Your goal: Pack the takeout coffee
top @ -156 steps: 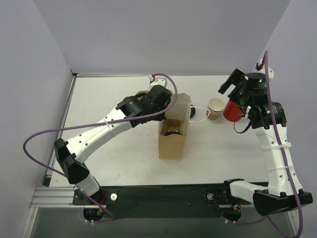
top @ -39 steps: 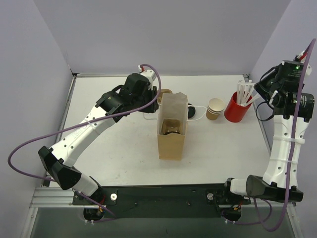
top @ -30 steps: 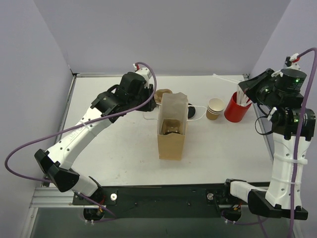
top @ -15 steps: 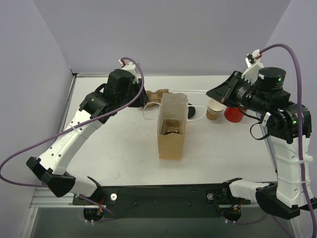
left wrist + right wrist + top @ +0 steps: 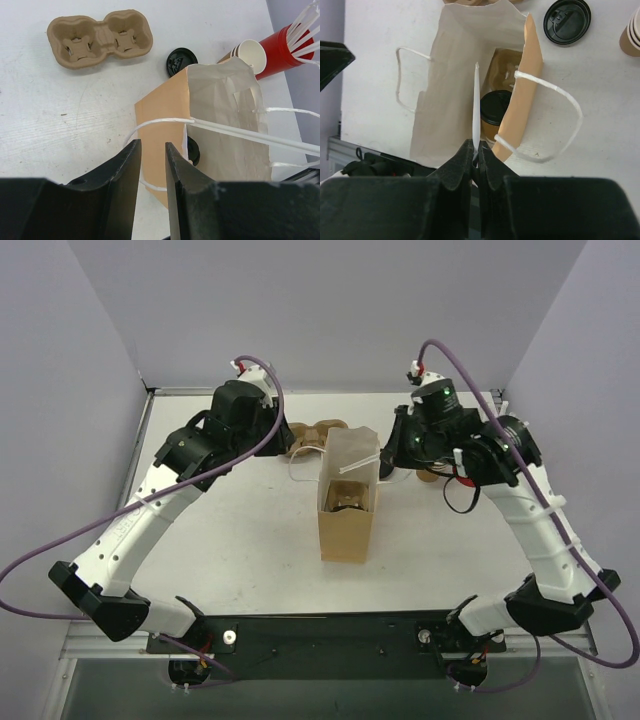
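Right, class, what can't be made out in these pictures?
Coffee cup: right wrist view, seen only from above; bag walls hide its sides.
Red cup: left wrist view, straws cut off by the edge; top view, mostly behind the right arm.
Stick: its upper end sits hidden inside the right tool.

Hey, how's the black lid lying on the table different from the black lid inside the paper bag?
The table lid lies on the white table, outside the paper bag; the bag lid is down inside the bag. The table lid is loose and covers nothing; the bag lid sits on top of a brown cup. Both are round and black.
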`<control>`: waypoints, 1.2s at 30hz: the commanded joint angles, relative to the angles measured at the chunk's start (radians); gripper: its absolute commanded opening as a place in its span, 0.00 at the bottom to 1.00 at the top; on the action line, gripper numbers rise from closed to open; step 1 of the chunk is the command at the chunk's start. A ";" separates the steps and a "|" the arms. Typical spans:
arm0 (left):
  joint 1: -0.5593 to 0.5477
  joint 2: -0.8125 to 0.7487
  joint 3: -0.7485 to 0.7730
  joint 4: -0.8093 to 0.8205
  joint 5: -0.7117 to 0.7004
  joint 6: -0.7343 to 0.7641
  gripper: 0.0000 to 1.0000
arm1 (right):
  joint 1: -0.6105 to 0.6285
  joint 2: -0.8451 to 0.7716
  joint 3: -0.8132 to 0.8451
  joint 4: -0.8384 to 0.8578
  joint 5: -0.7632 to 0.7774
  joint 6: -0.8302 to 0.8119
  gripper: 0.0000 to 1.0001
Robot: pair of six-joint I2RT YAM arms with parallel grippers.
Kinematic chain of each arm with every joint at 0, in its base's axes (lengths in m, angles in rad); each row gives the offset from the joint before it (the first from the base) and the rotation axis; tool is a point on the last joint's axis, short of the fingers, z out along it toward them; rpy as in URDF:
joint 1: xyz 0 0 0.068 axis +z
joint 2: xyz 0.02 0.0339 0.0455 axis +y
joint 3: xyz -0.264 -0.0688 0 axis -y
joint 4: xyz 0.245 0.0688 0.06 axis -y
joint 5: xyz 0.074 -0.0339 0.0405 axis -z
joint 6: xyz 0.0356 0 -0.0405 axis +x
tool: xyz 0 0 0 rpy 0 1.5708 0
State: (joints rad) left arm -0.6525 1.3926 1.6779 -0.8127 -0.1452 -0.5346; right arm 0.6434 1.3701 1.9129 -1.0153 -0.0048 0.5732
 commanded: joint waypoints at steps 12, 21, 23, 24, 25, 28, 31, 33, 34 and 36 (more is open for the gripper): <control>0.008 -0.033 -0.038 0.009 -0.014 -0.013 0.37 | 0.099 0.187 0.051 -0.039 0.146 -0.041 0.20; 0.010 -0.035 -0.060 0.024 -0.014 0.008 0.75 | 0.098 0.172 0.106 -0.019 0.137 -0.059 0.87; 0.010 -0.041 -0.070 0.024 -0.025 0.015 0.84 | 0.098 0.167 0.113 -0.011 0.131 -0.061 0.92; 0.010 -0.050 -0.075 0.026 -0.031 0.015 0.85 | 0.096 0.158 0.113 -0.005 0.128 -0.061 0.92; 0.010 -0.056 -0.079 0.023 -0.048 0.018 0.86 | 0.096 0.153 0.115 0.007 0.124 -0.059 0.93; 0.016 -0.072 -0.095 0.007 -0.080 0.025 0.92 | 0.088 0.110 0.117 0.043 0.138 -0.056 0.94; 0.020 -0.087 -0.106 -0.006 -0.102 0.028 0.93 | 0.064 0.044 0.103 0.090 0.179 -0.052 0.95; 0.020 -0.099 -0.113 -0.014 -0.111 0.031 0.93 | 0.038 -0.020 0.069 0.115 0.195 -0.049 0.97; 0.021 -0.106 -0.116 -0.017 -0.125 0.031 0.93 | 0.001 -0.043 0.052 0.141 0.210 -0.047 0.98; 0.022 -0.119 -0.125 -0.022 -0.136 0.035 0.94 | -0.054 -0.107 -0.013 0.168 0.189 -0.041 1.00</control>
State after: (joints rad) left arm -0.6384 1.3262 1.5623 -0.8299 -0.2306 -0.5163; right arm 0.6762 1.4082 1.9682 -0.9276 0.1352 0.5224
